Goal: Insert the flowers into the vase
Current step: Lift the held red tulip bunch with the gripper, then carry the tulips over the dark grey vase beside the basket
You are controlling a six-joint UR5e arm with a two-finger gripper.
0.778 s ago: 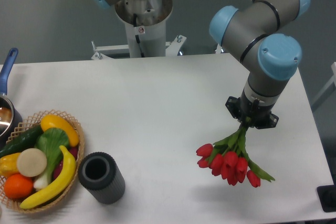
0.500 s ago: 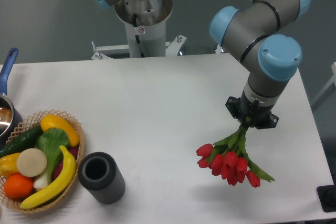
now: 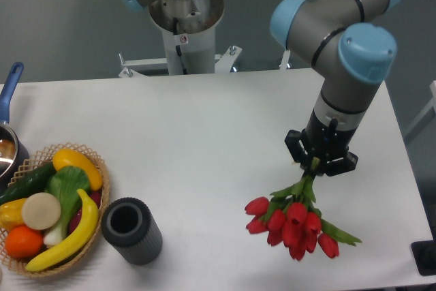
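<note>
My gripper (image 3: 314, 166) is at the right of the table, pointing down, and is shut on the green stems of the flowers (image 3: 291, 222). The bunch of red tulip buds hangs heads-down below the gripper, just above the table's front right part. The vase (image 3: 131, 230), a dark grey ribbed cylinder with a round black mouth, stands at the front left, far to the left of the gripper. Its mouth holds nothing that I can see.
A wicker basket (image 3: 96, 162) with fruit and vegetables stands just left of the vase, touching or nearly touching it. A blue-handled pot (image 3: 8, 97) is at the left edge. The robot's base (image 3: 185, 18) rises behind the table. A black object (image 3: 425, 257) sits at the front right corner.
The gripper with the flowers has shifted a little to the left and up. The bunch now hangs lower and slightly further left. The vase and basket have not moved.
</note>
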